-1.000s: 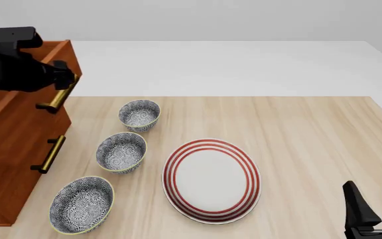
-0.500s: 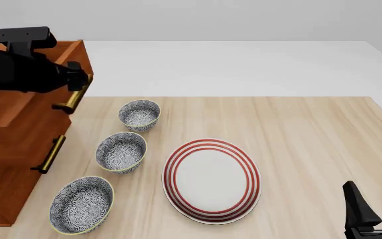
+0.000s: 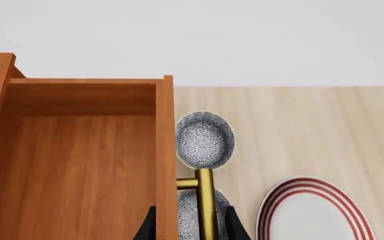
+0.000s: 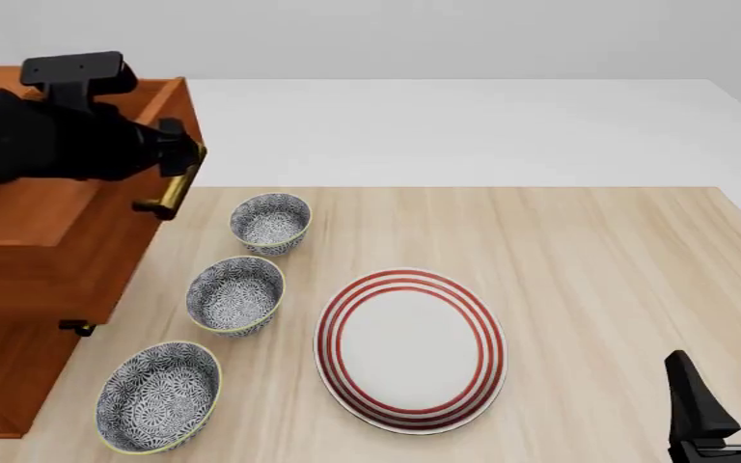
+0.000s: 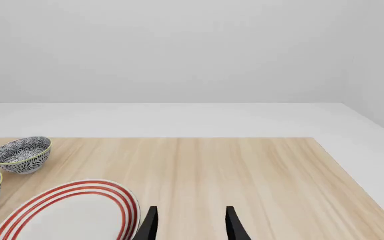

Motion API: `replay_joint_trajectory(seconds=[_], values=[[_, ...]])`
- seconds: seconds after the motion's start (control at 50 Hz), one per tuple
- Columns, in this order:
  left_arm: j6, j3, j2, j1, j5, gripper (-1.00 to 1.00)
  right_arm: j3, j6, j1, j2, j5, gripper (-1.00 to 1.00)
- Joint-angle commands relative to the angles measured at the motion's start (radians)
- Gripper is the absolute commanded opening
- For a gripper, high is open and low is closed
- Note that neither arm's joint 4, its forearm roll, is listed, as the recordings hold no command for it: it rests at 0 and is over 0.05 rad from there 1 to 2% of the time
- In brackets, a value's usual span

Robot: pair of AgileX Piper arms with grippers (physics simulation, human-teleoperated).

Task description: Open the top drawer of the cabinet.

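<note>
The cabinet stands at the table's left edge. Its top drawer is pulled well out, and its plain wood interior shows in the left wrist view. My left gripper is open around the drawer's brass bar handle. In the left wrist view the black fingers sit on either side of the handle. My right gripper is open and empty at the table's near right corner, and it also shows in the right wrist view.
Three patterned bowls line up just right of the cabinet, under the pulled-out drawer's path. A red-ringed white plate lies at the table's middle. Only a tip of a lower drawer handle shows.
My left gripper has moved right with the brass handle in it, and the top drawer has slid further out of the cabinet. The right arm has not moved.
</note>
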Motion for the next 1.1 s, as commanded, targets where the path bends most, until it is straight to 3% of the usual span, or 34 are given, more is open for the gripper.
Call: replay_joint_trajectory(seconds=[0.02, 0.22, 0.9, 1.1], values=[[0.045, 0.090, 0.031, -0.059, -0.043, 1.00, 0.000, 0.000, 0.000, 0.000, 0.000, 1.00], [0.049, 0.101, 0.032, -0.115, -0.048, 1.00, 0.000, 0.000, 0.000, 0.000, 0.000, 1.00], [-0.026, 0.028, 0.137, -0.120, 0.014, 1.00, 0.000, 0.000, 0.000, 0.000, 0.000, 1.00], [-0.014, 0.013, 0.169, -0.120, 0.024, 1.00, 0.000, 0.000, 0.000, 0.000, 0.000, 1.00]])
